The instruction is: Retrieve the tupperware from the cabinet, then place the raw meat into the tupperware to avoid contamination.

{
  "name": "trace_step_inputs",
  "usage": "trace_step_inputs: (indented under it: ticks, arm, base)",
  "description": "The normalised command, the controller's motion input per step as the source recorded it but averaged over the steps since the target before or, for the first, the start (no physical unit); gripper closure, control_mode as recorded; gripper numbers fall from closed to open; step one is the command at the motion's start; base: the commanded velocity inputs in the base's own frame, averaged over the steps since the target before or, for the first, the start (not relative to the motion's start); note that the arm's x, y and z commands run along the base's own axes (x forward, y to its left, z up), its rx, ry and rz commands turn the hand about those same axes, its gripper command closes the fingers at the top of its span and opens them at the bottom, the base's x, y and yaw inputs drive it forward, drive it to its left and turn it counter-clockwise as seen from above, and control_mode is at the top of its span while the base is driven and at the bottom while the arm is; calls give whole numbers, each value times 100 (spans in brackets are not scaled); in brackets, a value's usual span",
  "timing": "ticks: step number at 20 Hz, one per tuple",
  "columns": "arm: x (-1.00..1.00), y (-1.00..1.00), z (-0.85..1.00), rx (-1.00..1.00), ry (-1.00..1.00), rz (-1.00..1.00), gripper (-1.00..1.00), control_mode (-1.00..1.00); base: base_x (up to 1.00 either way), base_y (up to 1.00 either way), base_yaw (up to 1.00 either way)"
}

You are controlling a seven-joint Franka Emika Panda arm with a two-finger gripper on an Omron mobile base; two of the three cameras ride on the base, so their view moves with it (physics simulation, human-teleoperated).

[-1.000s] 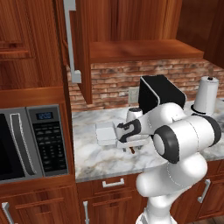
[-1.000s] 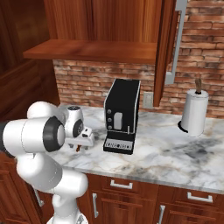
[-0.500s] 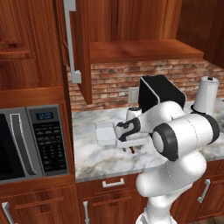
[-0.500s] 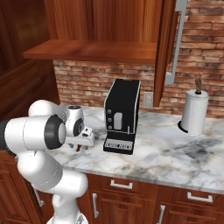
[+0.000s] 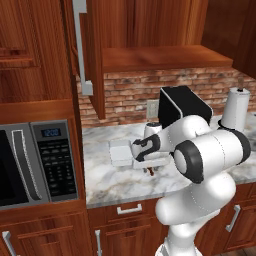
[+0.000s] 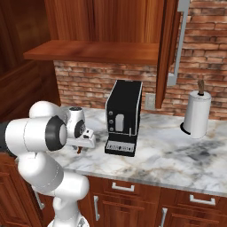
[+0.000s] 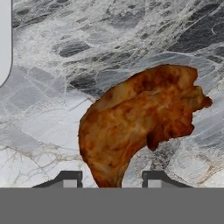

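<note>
Even, soft rendered light, faint shadows, no glare; close-up textures blurry.

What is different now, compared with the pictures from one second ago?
Little visibly changed. The arm's elbow sits in about the same place in the left base view as a second ago. The gripper stays low over the raw meat, its fingertips at either side of the narrow end. The tupperware, coffee machine and paper towel roll stayed put.

A home kitchen is indicated by the reddish-brown wood cabinet (image 5: pixel 90 55), a marble counter (image 6: pixel 177 155) backed by a brick wall (image 6: pixel 88 80), a built-in microwave (image 5: pixel 35 162), a black coffee machine (image 6: pixel 123 117) and a paper towel roll (image 6: pixel 196 114)
</note>
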Motion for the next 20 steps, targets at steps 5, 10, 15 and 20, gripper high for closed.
trace_step_inputs:
  ticks: [5, 10, 15, 20]
  arm:
    - [-5, 0, 2, 0, 0, 0, 100, -100]
    - [0, 0, -4, 0, 0, 0, 100, -100]
    - [-4, 0, 13, 0, -1, 0, 100, -100]
    - [0, 0, 52, -3, -4, 0, 100, -100]
  base:
    - [0, 0, 0]
    - [0, 0, 0]
    - [0, 0, 0]
    - [0, 0, 0]
